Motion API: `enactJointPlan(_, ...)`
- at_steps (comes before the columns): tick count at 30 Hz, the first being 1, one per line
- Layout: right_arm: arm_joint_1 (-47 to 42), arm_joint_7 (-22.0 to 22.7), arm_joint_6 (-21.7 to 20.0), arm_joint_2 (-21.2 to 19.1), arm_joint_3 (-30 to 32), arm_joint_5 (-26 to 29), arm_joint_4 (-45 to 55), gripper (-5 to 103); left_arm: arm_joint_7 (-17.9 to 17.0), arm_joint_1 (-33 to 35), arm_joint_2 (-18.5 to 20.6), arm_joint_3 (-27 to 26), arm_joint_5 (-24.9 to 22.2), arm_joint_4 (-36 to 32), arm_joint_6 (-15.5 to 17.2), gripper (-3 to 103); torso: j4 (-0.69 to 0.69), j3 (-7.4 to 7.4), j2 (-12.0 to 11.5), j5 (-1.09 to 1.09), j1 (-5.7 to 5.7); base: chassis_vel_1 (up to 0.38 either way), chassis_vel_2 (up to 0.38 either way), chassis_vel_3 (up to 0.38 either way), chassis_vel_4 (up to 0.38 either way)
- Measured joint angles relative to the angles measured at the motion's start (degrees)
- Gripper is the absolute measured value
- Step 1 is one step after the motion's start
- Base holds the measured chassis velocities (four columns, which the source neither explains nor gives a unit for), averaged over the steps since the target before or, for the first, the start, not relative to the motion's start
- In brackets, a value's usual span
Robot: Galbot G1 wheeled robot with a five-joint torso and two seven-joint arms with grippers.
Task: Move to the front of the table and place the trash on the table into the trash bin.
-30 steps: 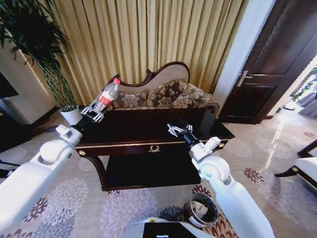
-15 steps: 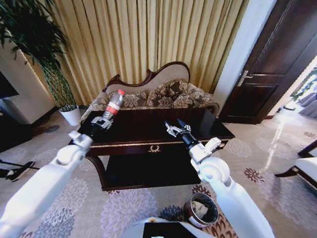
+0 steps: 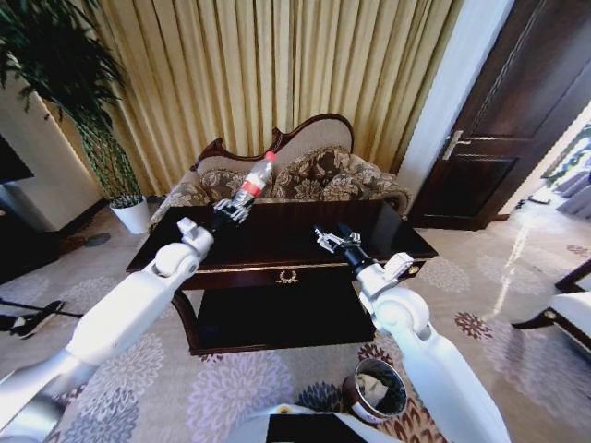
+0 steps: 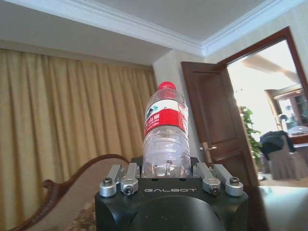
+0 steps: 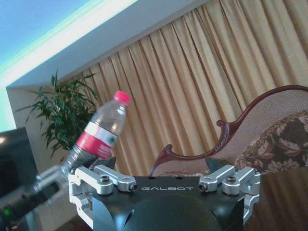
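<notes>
Left gripper clamping bottle upright above table; trash bin lying low at right, nearer right gripper, crumpled paper inside.

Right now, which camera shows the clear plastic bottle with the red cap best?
The left wrist view: the clear plastic bottle with the red cap stands close, label readable, in the left gripper. Head view shows it small above the dark glossy table; right wrist view shows it tilted, farther off.
</notes>
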Motion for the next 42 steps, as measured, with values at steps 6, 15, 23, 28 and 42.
enactJointPlan(6, 2.86, 0.00, -0.03, -0.61, 0.19, 3.52, -0.46, 100, 0.17, -0.33, -0.40, 2.71, 1.61, -1.88, -0.27, 42, 0.00, 0.00, 0.00, -0.01, 0.00, 0.000, 0.000, 0.000, 0.000)
enactJointPlan(15, 5.13, 0.00, -0.83, -0.75, -0.97, 4.73, -1.24, 100, 0.07, 0.06, -0.05, 3.94, 2.64, -6.76, -0.09, 42, -0.01, -0.01, 0.01, 0.00, 0.00, 0.000, 0.000, 0.000, 0.000)
enactJointPlan(23, 6.88, 0.00, -1.85, -0.21, -1.71, 4.41, -2.19, 100, -0.58, 1.49, 1.29, 3.52, 3.06, -9.71, 0.92, 42, 0.00, -0.01, 0.01, -0.01, -0.01, 0.000, 0.000, 0.000, 0.000)
enactJointPlan(28, 7.19, 0.00, -1.92, -0.10, -1.76, 4.83, -2.27, 100, -0.81, 1.73, 1.43, 3.48, 3.17, -9.95, 1.21, 42, -0.01, -0.01, 0.01, -0.01, -0.01, 0.000, 0.000, 0.000, 0.000)
enactJointPlan(42, 7.47, 0.00, -2.01, -0.63, -2.15, 5.52, -1.26, 100, -1.00, -0.21, 1.35, 6.05, 3.16, -10.38, 1.99, 42, -0.01, -0.01, 0.01, -0.01, -0.01, 0.000, 0.000, 0.000, 0.000)
